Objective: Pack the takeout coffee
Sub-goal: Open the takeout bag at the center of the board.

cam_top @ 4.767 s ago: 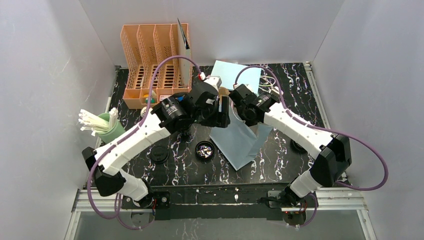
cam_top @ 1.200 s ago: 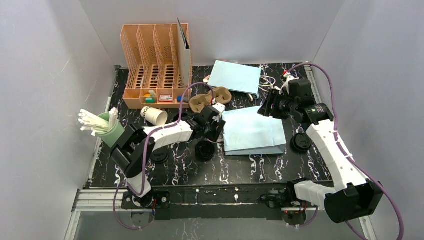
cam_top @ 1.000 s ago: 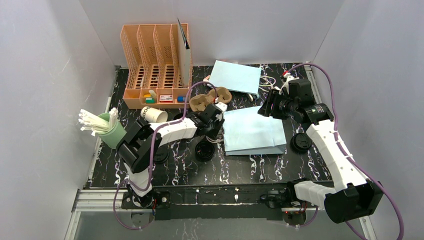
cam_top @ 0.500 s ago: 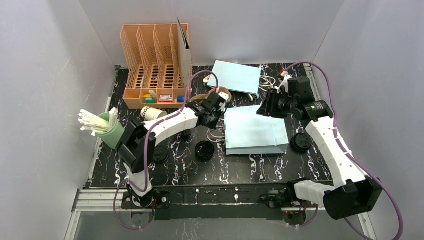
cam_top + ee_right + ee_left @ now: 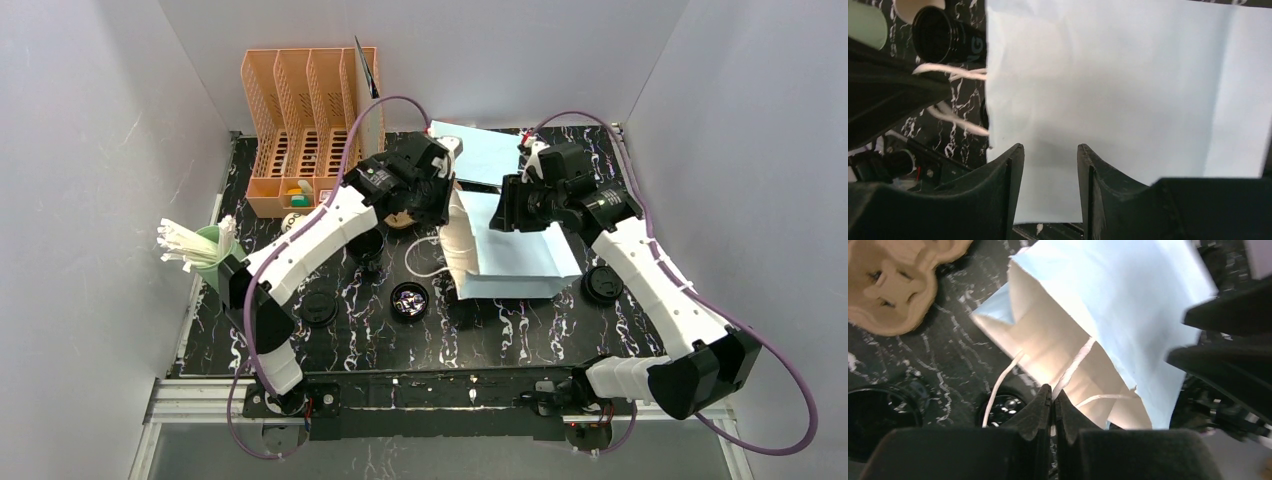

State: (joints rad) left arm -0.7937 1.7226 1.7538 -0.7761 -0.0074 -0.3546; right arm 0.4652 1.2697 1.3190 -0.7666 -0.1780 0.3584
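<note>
Left gripper (image 5: pixel 1052 392) jaws pinched tight on one white handle (image 5: pixel 1075 364), holding bag (image 5: pixel 1128 305) mouth open; right gripper (image 5: pixel 1048 150) jaws spread just over same bag. Two blue bags, second bag (image 5: pixel 485 155) flat behind. One dark cup and three dark lids on table (image 5: pixel 340 345), all outside the bags; one pulp carrier (image 5: pixel 893 285)

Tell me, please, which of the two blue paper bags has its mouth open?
The nearer bag, mid-table: its mouth gapes, white inside showing, and the left end effector pinches its handle. The other bag lies flat at the back.
</note>
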